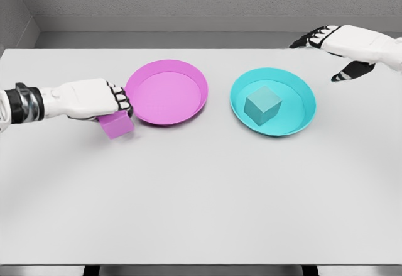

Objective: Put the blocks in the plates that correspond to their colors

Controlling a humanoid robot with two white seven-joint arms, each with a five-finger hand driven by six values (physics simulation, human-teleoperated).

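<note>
Brightness: even and high across the whole head view.
Light source: diffuse, from above; no lamp visible.
Shadows: faint and soft-edged; a thin dark band lies inside the near rim of the pink plate [166, 92] and the teal plate [273, 100].
Glare: none; the desk [201, 200] reads as flat pale grey, no hotspots.
Sharpness: slightly soft overall, with mild blur on object edges.
Edge distortion: the desk's near edge runs straight, with no visible bowing.
Background: darker grey wall, fine grain texture.
</note>
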